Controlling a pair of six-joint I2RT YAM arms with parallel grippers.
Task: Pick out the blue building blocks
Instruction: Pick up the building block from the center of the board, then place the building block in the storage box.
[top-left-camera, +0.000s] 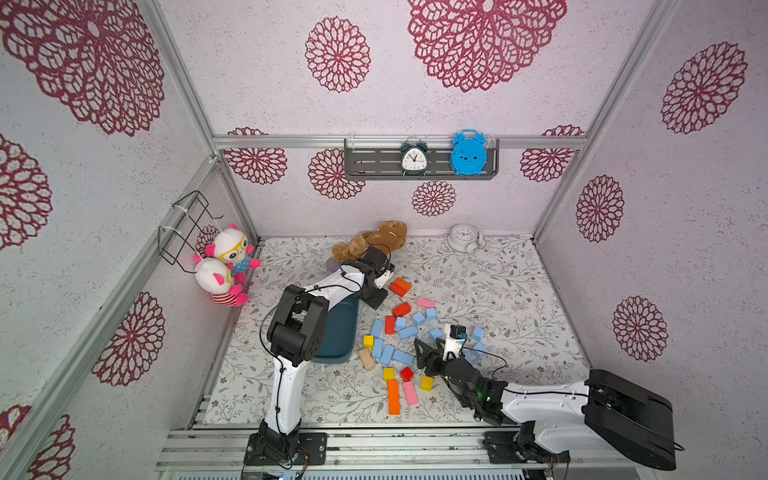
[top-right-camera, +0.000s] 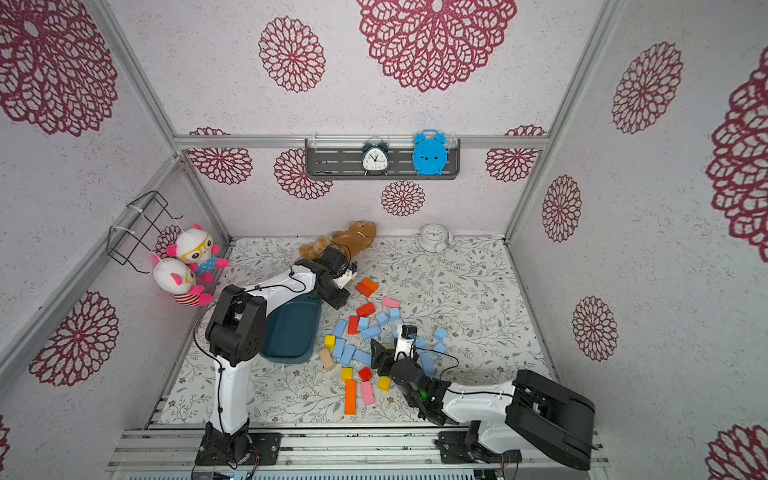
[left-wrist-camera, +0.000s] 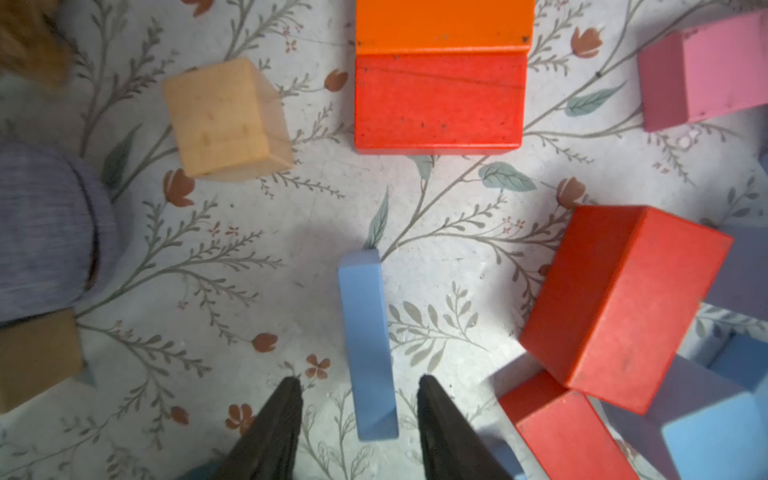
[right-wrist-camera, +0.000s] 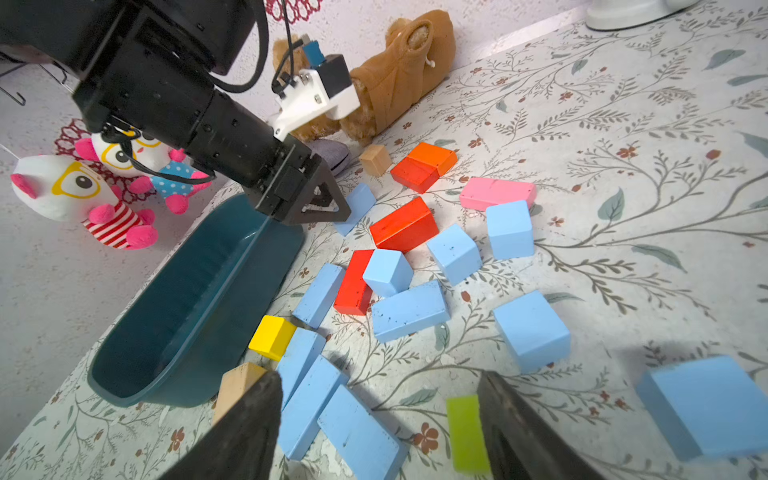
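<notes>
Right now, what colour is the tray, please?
The tray is dark teal, clearest in the right wrist view.

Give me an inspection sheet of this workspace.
Surface: floral table cover, no damage seen.
Job's things: blue building blocks scattered mid-table; teal tray beside them, no blocks seen inside.
Clutter: non-blue blocks mixed in; teddy bear and white clock at the back.
Grippers: left gripper open, straddling a thin blue block; right gripper open above the blocks.
Cables: black cable looping off the left arm.
Surroundings: wall shelf with alarm clocks; plush toys on side wall.
</notes>
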